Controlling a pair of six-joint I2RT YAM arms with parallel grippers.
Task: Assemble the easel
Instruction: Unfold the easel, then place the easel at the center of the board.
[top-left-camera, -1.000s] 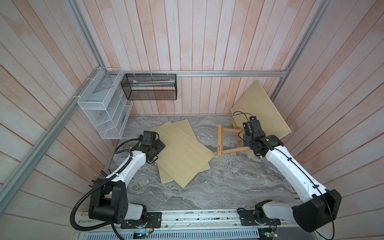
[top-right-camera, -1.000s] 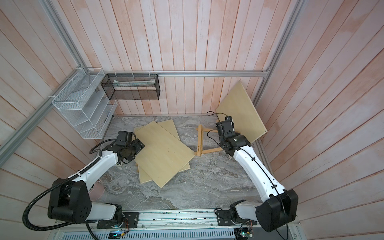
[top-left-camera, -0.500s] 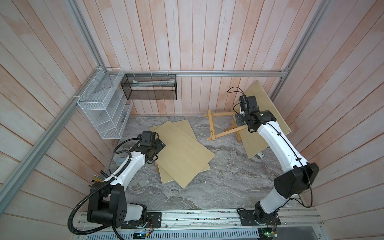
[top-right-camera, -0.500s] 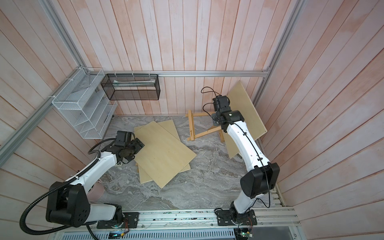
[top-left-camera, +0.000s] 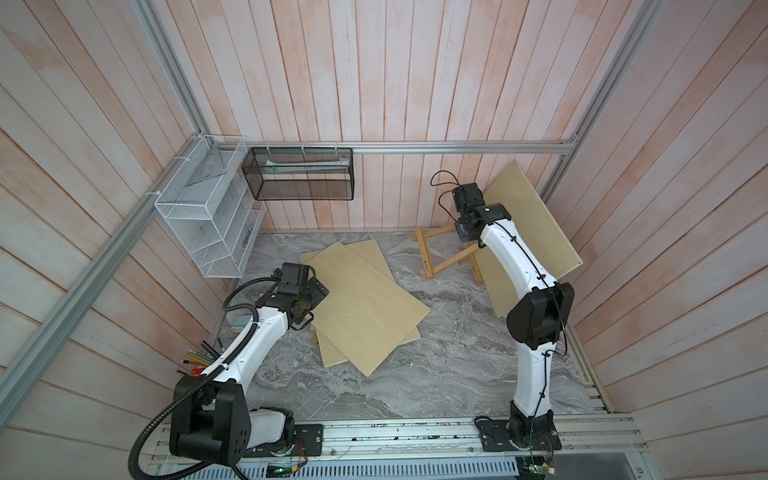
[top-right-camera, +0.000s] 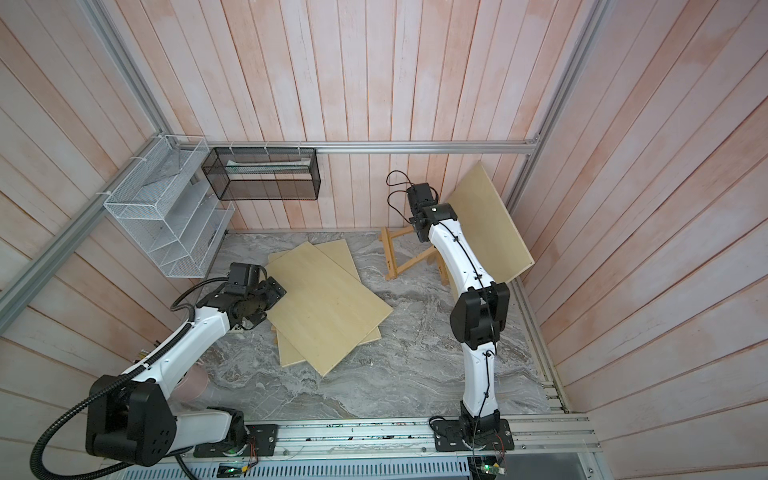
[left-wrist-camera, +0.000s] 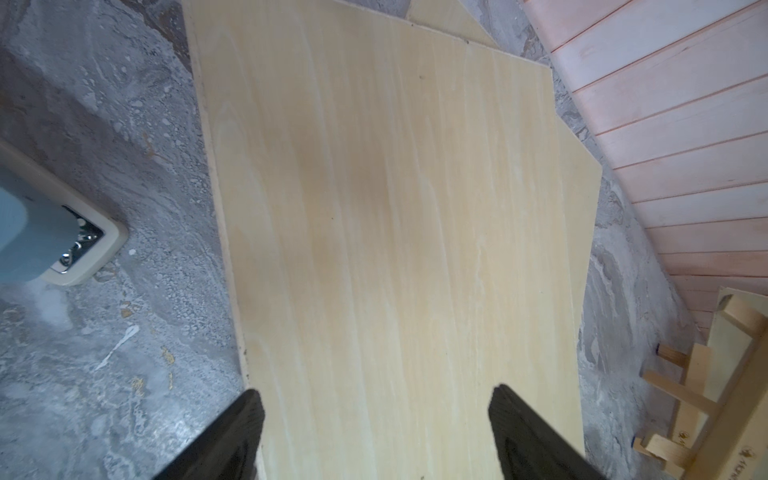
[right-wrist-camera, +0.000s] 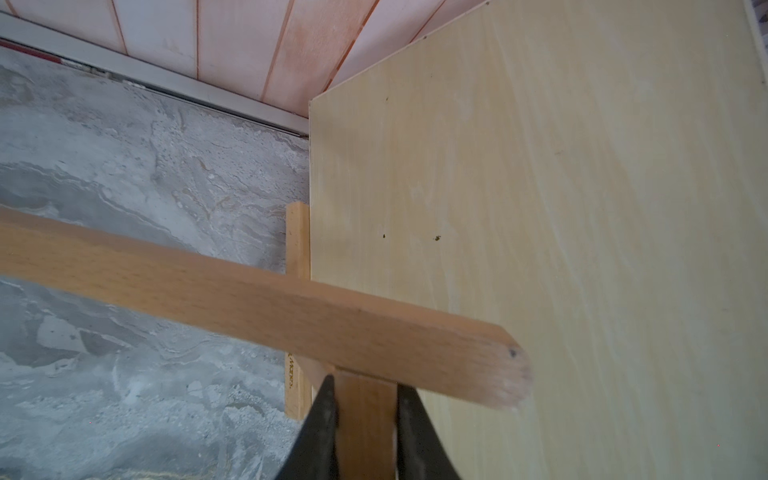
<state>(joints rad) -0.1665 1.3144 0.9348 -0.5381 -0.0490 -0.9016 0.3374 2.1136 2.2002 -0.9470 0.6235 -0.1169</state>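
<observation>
Easel lifted toward leaning board; R arm jaws pinch its strut, L arm jaws wide, empty. Nxt imo: stand it upright.

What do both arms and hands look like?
White shells, black joints on left arm and right arm. A thick black ribbed hose runs along the left; a thin black cable along the right. Black tapered fingers on left hand and right hand.

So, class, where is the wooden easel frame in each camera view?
In a top view: easel frame right of centre, by the back wall.
In a top view: easel frame near centre, by the back wall.
Left wrist: easel frame at lower right corner, cropped.
Right wrist: easel frame crosses the middle, right hand gripping it.
Shared landmark: grey marble tabletop.
</observation>
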